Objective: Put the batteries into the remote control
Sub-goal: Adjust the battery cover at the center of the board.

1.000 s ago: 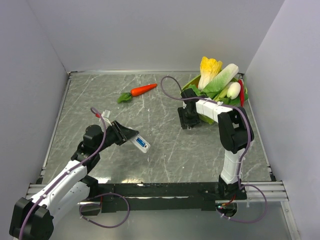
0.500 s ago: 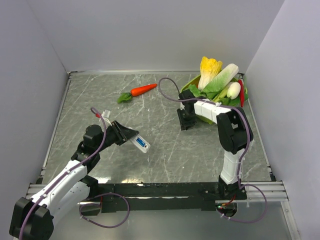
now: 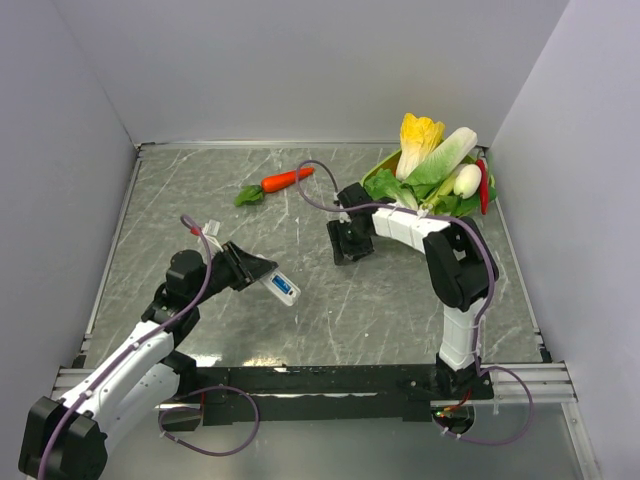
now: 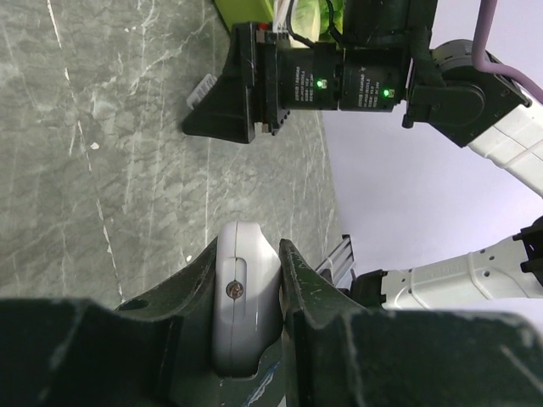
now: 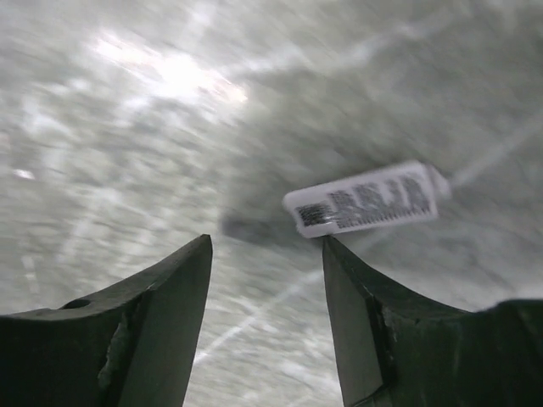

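Left gripper [image 3: 258,270] jaws pinch remote control [image 3: 285,289] raised off worktop [image 3: 180,200], left-centre, likely presenting it for loading. Right gripper [image 5: 265,242] jaws spread over 1 white labelled piece [image 5: 365,208] mid-worktop; battery or not, unclear.

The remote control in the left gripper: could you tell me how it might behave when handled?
The remote control looks like hard, smooth plastic, so it is probably stiff and light but somewhat slippery. The left gripper pinches it near one end, so a push on the free end may pivot it. Being flat, it should not roll if set down.
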`<state>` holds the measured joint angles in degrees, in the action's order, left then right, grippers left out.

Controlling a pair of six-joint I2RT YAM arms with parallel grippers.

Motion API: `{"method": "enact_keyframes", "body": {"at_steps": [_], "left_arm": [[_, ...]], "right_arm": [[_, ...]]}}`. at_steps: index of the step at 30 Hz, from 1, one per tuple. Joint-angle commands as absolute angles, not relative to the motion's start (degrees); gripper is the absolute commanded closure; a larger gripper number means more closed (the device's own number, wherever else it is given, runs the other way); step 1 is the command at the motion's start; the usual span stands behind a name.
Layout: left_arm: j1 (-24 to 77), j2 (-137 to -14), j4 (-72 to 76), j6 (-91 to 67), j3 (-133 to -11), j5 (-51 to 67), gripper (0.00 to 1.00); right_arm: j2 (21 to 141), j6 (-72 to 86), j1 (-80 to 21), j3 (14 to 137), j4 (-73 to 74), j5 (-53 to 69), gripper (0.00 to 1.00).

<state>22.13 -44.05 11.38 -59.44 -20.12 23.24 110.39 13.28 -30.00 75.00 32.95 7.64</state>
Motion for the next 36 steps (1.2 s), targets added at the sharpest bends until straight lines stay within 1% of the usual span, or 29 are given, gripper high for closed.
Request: {"method": "enact_keyframes", "body": {"at_steps": [1, 5, 8, 12, 14, 19, 27, 36], "left_arm": [[21.88, -42.19, 12.92, -59.85, -20.3, 23.38, 0.99], [21.88, -42.36, 13.1, -60.03, -20.21, 23.64, 0.99], [21.88, -42.1, 12.66, -59.85, -20.48, 23.47, 0.99], [21.8, -41.31, 11.43, -59.15, -20.83, 23.2, 0.99], [21.8, -41.05, 10.99, -58.89, -20.92, 22.85, 0.99], [21.8, -41.57, 12.65, -59.59, -20.48, 23.38, 0.99], [21.8, -41.31, 12.31, -59.42, -20.65, 23.73, 0.99], [21.8, -42.19, 14.06, -60.21, -20.3, 24.7, 0.99]], "right_arm": [[111.62, 12.75, -31.38, 78.83, 27.61, 11.86, 0.34], [113.73, 11.52, -31.03, 80.42, 26.46, 8.45, 0.32], [115.13, 10.02, -30.59, 81.91, 26.02, 9.75, 0.3], [110.59, 4.15, -29.97, 80.61, 23.56, 11.95, 0.3], [108.73, 3.08, -28.05, 79.81, 23.03, 12.65, 0.29], [110.74, -1.22, -24.09, 83.05, 28.65, 15.29, 0.28], [114.34, -0.27, -22.41, 82.1, 30.32, 20.39, 0.28], [112.15, 1.65, -22.15, 77.43, 30.76, 20.39, 0.28]]}}
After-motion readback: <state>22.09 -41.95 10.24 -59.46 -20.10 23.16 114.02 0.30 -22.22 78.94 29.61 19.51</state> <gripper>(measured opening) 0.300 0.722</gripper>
